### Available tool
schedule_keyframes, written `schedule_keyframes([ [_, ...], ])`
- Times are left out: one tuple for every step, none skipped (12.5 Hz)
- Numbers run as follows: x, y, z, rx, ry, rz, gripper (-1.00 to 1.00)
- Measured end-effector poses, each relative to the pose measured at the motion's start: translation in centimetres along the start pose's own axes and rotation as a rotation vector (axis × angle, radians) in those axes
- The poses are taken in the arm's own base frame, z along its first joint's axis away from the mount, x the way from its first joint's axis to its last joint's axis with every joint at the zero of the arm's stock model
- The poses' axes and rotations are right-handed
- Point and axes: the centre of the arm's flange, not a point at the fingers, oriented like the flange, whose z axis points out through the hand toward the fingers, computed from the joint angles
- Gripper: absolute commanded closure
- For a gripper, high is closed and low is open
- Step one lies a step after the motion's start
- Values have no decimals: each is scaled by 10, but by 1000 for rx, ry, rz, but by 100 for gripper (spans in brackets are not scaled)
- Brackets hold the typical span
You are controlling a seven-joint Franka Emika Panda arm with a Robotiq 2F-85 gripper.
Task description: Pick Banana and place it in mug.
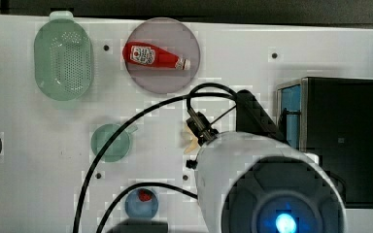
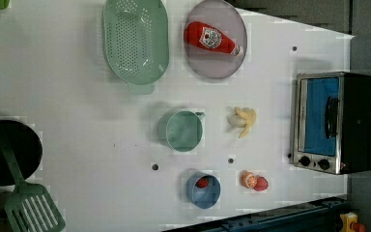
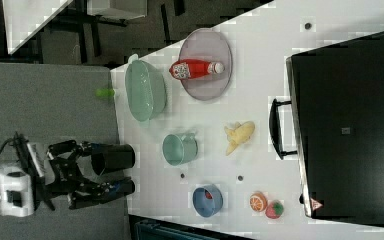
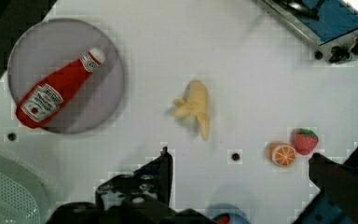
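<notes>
In the top view, the arm's white housing covers the lower right, and the banana (image 1: 192, 141) shows only partly at its edge, lying on the white table (image 1: 252, 53) to the top view's right of the green mug (image 1: 110, 142), well apart from it; in the left view, the banana (image 2: 243, 121) lies free on the table with the mug (image 2: 182, 131) upright and empty on the left view's left, nothing touching either; in the right view, the banana (image 3: 239, 135) rests between the mug (image 3: 180, 149) and the dark toaster oven (image 3: 347, 125); in the wrist view, the gripper (image 4: 242, 179) hangs above the table with its fingers (image 4: 161, 172) spread wide apart and holding nothing, the banana (image 4: 195, 108) lying ahead of them, clear of the orange slice (image 4: 281, 154) and strawberry (image 4: 306, 140). The step in hand is judged to be the approach, the pick not yet begun; the next move calls for centring the open fingers over the banana's body, descending to straddle it across its narrow width, then closing.
</notes>
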Motion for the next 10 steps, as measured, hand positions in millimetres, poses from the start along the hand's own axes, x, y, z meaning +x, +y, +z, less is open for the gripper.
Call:
schedule_keyframes([
  [3, -8, 21, 10, 8, -4, -100],
  [5, -16, 57, -12, -4, -14, -100],
  [5, -20, 95, -61, -33, -28, -100],
  [6, -26, 140, -78, -54, -58, -100],
  [8, -29, 181, -83, -85, -82, -100],
  [7, -28, 224, -81, -117, -108, -100],
  [4, -25, 261, -105, -153, -139, -100],
  [0, -21, 291, -126, -175, -179, -100],
  [-4, -19, 318, -133, -180, -237, -100],
  [-10, -16, 343, -119, -178, -272, -100],
])
